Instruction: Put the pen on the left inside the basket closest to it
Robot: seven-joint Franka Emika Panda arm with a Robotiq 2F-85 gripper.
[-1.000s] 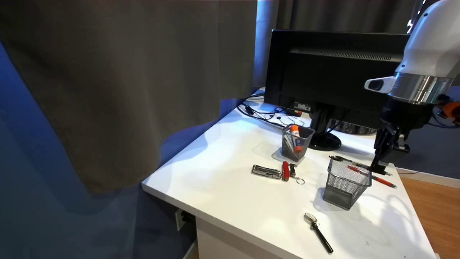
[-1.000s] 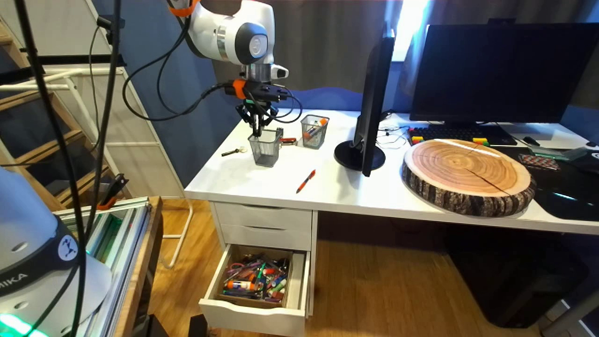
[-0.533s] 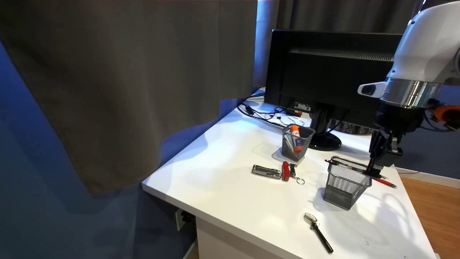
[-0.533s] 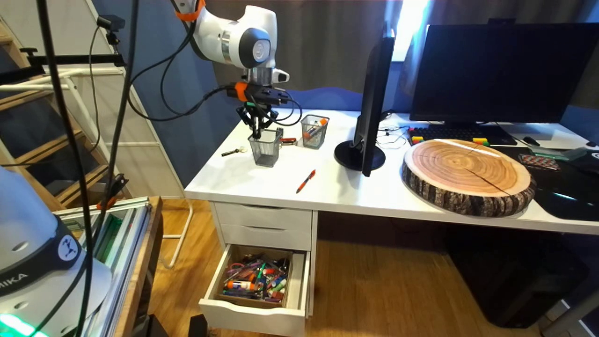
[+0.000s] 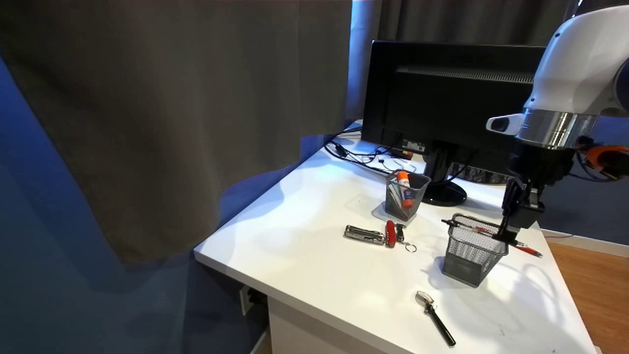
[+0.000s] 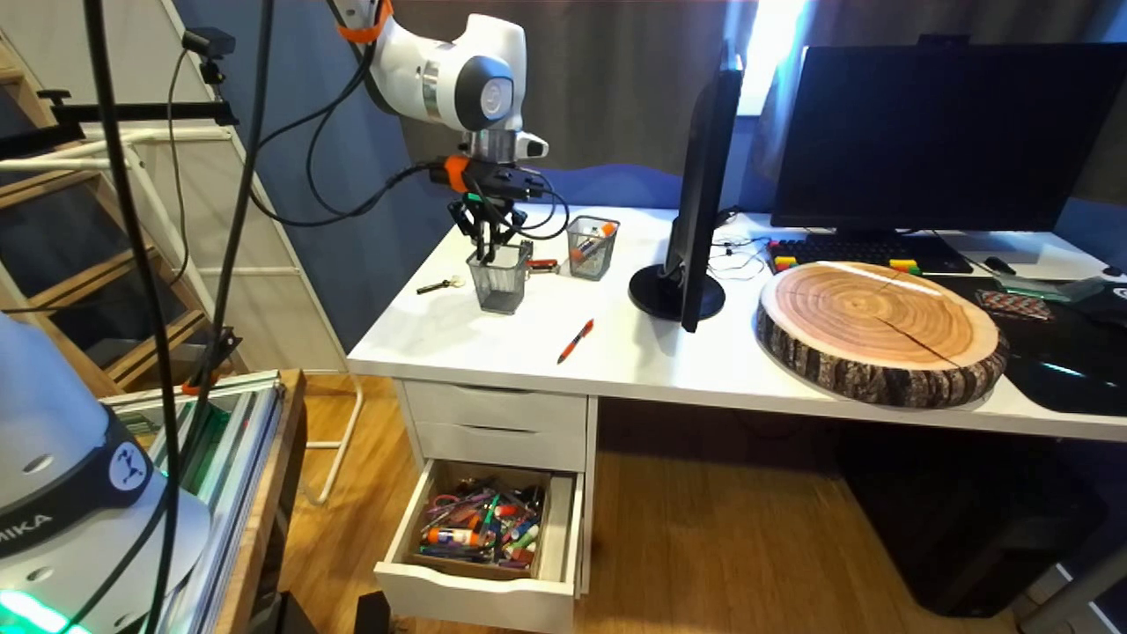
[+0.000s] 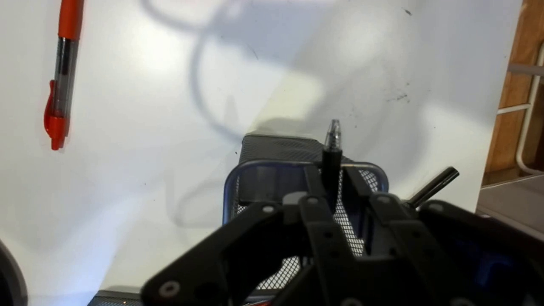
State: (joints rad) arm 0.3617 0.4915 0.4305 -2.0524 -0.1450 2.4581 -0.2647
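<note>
We see two pens (image 7: 63, 80) (image 7: 332, 159) in the wrist view. In an exterior view we count two baskets (image 6: 499, 291) (image 6: 604, 255), two monitors (image 6: 709, 167) (image 6: 942, 141) toward two o'clock, one log slice (image 6: 880, 321) at three o'clock, three drawers (image 6: 499, 402) (image 6: 499, 447) (image 6: 480, 603) toward seven o'clock and one magnifier (image 6: 431, 287).

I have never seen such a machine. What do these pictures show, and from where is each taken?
This is a white jointed robot arm. Two pictures are taken from outside it; the third looks down from its wrist. At the arm's end, a black two-fingered gripper is letting go of a slim black pen with a clear tip over a boxy grey wire-mesh basket. On the white desk also lie a red pen with a clear barrel, a rounded red pocketknife and a black-handled magnifier-like tool; a second grey mesh basket holds an orange-capped tube.
</note>
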